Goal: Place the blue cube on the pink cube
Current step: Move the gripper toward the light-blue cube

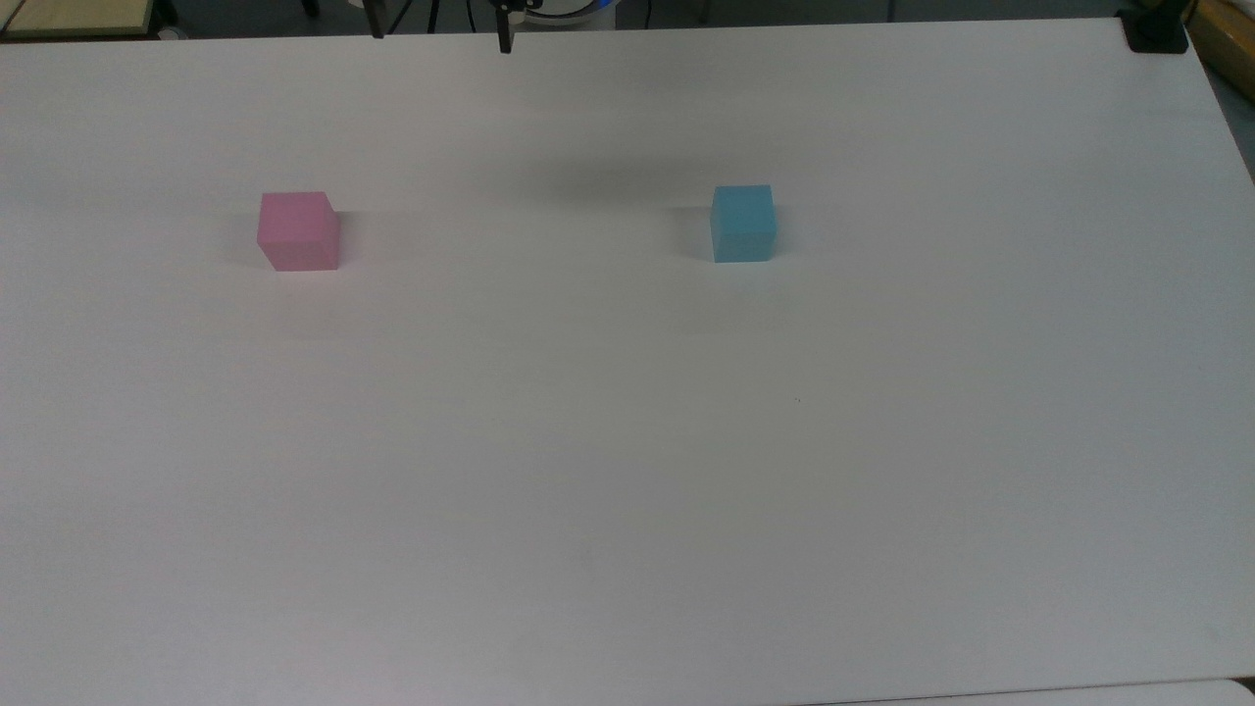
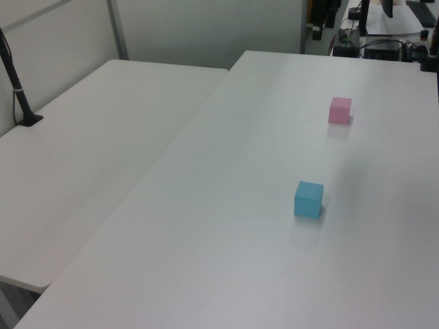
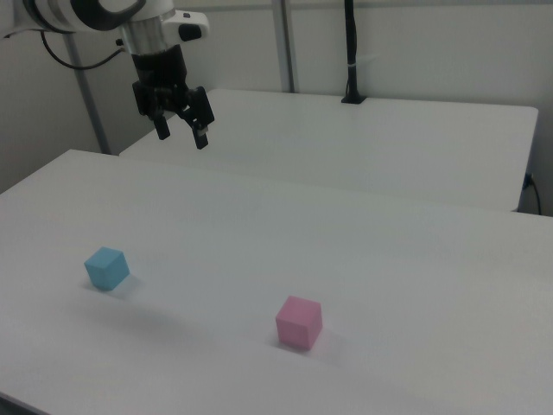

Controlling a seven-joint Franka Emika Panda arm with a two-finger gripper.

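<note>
The blue cube (image 1: 743,224) (image 2: 309,199) (image 3: 107,267) rests on the white table (image 1: 627,471), right of centre in the top view. Far to the top view's left sits the pink cube (image 1: 298,230) (image 2: 339,110) (image 3: 299,322), also on the table. The two cubes are well apart and nothing touches them. My gripper (image 3: 181,138) hangs high above the table in the right view, open with nothing between its fingers, up and to the right of the blue cube. Its two dark fingertips (image 1: 506,44) poke in at the top view's upper edge.
A second white table (image 2: 82,157) (image 3: 389,147) adjoins this one, with a black post (image 2: 17,89) (image 3: 350,52) clamped to it. A black clamp (image 1: 1155,34) sits on the top view's far right corner. Desks with cables (image 2: 384,41) stand beyond the table in the left view.
</note>
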